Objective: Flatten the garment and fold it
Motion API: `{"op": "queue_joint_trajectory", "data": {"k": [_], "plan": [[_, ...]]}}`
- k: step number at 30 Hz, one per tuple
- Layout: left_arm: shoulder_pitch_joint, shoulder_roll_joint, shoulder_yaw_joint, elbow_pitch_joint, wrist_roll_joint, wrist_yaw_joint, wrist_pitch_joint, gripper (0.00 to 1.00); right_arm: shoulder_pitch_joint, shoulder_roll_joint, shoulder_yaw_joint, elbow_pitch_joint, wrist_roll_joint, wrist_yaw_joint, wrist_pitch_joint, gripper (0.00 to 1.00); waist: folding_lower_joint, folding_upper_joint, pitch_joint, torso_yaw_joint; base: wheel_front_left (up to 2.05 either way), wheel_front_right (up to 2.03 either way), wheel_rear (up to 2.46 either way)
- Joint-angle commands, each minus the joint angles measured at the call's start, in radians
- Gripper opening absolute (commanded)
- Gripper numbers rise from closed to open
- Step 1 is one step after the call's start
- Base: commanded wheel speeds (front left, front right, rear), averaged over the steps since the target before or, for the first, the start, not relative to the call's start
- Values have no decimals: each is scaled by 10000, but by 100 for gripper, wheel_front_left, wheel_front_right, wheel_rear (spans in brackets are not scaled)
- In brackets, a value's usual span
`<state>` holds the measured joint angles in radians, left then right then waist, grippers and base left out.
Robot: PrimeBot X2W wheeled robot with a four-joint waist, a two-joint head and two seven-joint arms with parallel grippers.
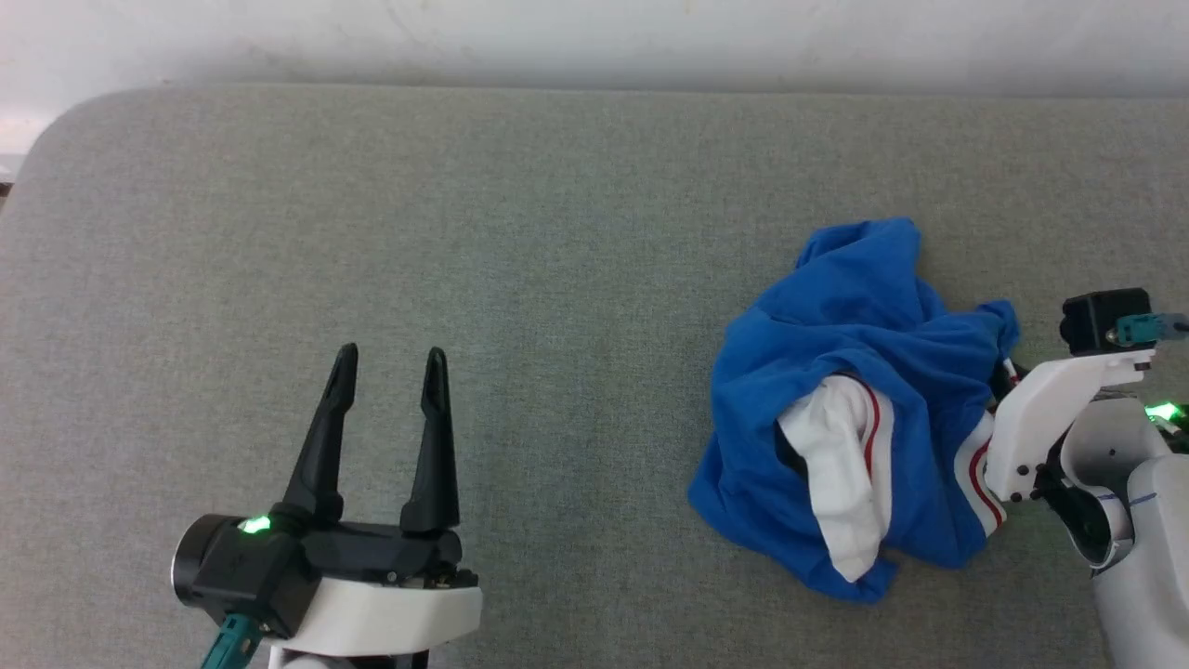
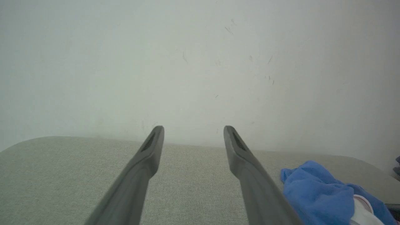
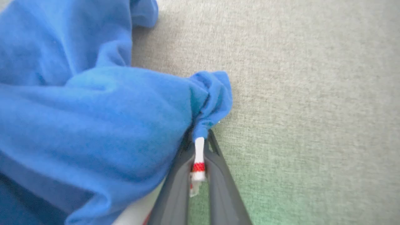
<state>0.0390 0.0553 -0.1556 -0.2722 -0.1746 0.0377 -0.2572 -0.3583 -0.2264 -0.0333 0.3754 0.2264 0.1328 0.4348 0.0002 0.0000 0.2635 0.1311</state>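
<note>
The garment (image 1: 855,372) lies crumpled in a royal-blue heap on the right of the grey surface, with a white sleeve and red-and-white trim showing at its front. My right gripper (image 1: 1008,372) is at the heap's right edge, shut on the garment (image 3: 93,125); red-and-white trim is pinched between its fingers (image 3: 175,187). My left gripper (image 1: 390,362) stands open over bare fabric at the lower left, well apart from the heap. From the left wrist, the garment (image 2: 322,193) shows at the lower right beside the open fingers (image 2: 147,156).
A grey upholstered surface (image 1: 464,232) spreads across the view, with a rounded far-left corner and a pale wall (image 1: 594,37) behind its far edge. Wide bare fabric lies between the left gripper and the heap.
</note>
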Motion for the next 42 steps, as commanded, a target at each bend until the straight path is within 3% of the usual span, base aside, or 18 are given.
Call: {"op": "queue_joint_trajectory", "data": {"k": [1, 6, 11, 15, 19, 23, 31, 34, 35, 36, 37, 42], "plan": [[-38, -49, 10, 42, 5, 80, -45, 100, -106, -2, -82, -33, -94, -21, -261, 0, -2, 0, -378, -134, 0, 0, 0], [179, -49, 121, 95, 13, 151, -45, 100, -640, -254, -185, -975, -77, -21, -852, 0, -2, 0, -1027, -417, 0, 0, 0], [501, -50, 151, 82, -62, 218, -45, 100, -1288, -645, -238, -3003, -185, -21, -1088, 0, -2, 0, -1720, -780, 0, 0, 0], [753, -50, 206, 1, -176, 359, -45, 100, -1531, -829, 418, -4817, -135, -21, -819, 0, -2, 0, -1979, -1124, 0, 0, 0], [848, -50, 175, 5, -236, 366, -45, 100, -1317, -722, 1866, -5924, 335, -21, -210, 0, -2, 0, -2033, -1316, 0, 0, 0], [755, -50, 113, 8, -281, 379, -45, 100, -666, -349, 3643, -6135, 969, -21, 67, 0, -2, 0, -1939, -1312, 0, 0, 0], [559, -50, -39, 249, -376, 312, -45, 100, 280, 879, 7908, -4510, 1856, -21, -792, 0, -2, 0, -1679, -693, 0, 0, 0], [543, -50, -69, 316, -399, 295, -45, 100, 358, 1011, 9211, -3736, 2477, -21, -783, 0, -2, 0, -1590, -450, 0, 0, 0], [539, -51, -67, 336, -402, 291, -45, 100, 347, 995, 9430, -3459, 2616, -21, -812, 9, -2, 0, -1575, -396, 0, 0, 0], [533, -51, -53, 357, -409, 297, -45, 100, 296, 943, 9613, -3185, 2698, -21, -830, 46, -2, 0, -1556, -354, 0, 0, 0], [527, -51, -33, 379, -415, 300, -45, 100, 212, 883, 9767, -2935, 2744, -21, -850, 100, -2, 0, -1551, -332, 0, 0, 0], [513, -51, -22, 512, -460, 311, -45, 100, -89, 730, 9701, -2277, 3222, -21, -871, 100, -2, 0, -1653, -318, 0, 0, 0]]}}
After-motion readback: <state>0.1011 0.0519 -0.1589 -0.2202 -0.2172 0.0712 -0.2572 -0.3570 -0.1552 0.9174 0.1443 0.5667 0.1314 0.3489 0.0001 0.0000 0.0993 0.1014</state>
